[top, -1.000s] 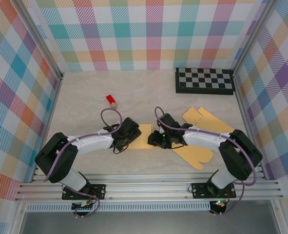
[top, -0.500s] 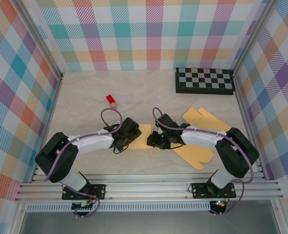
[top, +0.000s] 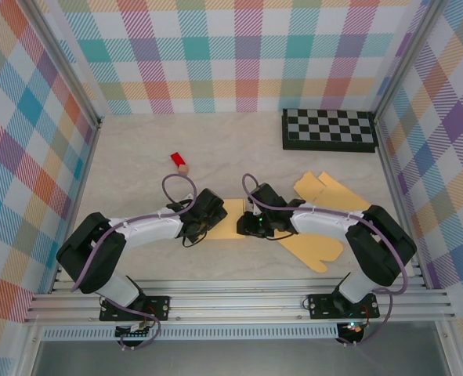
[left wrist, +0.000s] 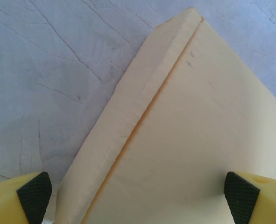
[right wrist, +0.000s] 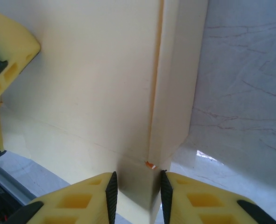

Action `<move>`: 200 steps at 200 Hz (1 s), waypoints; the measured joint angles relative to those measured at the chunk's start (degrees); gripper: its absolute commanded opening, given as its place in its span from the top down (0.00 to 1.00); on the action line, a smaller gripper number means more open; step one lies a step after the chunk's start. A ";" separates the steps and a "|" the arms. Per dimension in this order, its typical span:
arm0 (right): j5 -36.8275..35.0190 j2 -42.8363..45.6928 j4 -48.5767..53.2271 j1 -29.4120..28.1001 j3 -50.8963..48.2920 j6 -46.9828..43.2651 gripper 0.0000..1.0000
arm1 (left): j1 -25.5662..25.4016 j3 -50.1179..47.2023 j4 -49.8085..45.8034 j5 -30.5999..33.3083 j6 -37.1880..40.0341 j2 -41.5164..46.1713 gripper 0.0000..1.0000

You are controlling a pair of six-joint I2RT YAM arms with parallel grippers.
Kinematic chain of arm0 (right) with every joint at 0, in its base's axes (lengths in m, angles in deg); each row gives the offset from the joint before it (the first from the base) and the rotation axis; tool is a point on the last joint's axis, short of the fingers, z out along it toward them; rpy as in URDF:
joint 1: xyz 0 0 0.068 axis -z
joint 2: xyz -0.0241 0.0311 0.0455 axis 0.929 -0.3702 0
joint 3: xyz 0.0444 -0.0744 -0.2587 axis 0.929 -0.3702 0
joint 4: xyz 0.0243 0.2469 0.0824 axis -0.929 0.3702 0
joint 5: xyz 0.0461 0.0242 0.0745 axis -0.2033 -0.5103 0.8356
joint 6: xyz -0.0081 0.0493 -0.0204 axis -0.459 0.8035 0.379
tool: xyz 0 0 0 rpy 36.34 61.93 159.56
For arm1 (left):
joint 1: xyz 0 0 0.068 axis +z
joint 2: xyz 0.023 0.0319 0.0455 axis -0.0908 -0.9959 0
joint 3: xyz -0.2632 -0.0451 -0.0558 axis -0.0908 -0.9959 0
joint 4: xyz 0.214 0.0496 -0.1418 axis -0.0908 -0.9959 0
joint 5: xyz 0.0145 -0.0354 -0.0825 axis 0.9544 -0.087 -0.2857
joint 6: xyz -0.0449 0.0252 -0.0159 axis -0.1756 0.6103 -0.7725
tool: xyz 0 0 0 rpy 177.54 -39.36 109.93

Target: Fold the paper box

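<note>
So the paper box is lying flat on the table, close to the near edge and roughly mid-width. Its rounded flaps spread out toward the right edge. It's pale yellow card, mostly unfolded.

The left gripper sits low over the left end of the sheet. In the left wrist view it's spread wide, with one black pad off the card on the bare table side and the other over the sheet. Nothing is held between them. A narrow strip is creased along the sheet's edge there.

The right gripper is at the other side of the same panel, facing the left one. In the right wrist view it's pinching the box: the two yellow fingers have closed in on a folded-up narrow strip, pads against either side of it. The left gripper's yellow finger is at the left edge of that shot.

Other stuff: a checkerboard is in the far right corner, and a small red piece sits left of the middle, well apart from the box.
</note>
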 measured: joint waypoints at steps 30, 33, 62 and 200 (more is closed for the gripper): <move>-0.02 -0.15 -2.27 0.00 -1.16 -0.48 0.68 | 0.00 0.00 -0.02 0.13 0.02 0.00 0.04; -0.04 -0.15 -2.34 0.00 -1.22 -0.55 0.68 | 0.00 0.00 -0.02 0.20 0.00 -0.02 0.04; -0.76 -0.20 -2.75 0.00 -1.27 -1.57 0.68 | 0.00 0.00 0.09 0.66 0.00 -0.11 0.04; -4.55 -0.68 -5.05 -0.33 -2.19 -5.99 0.68 | 0.02 -0.04 1.46 1.53 0.00 -0.87 0.05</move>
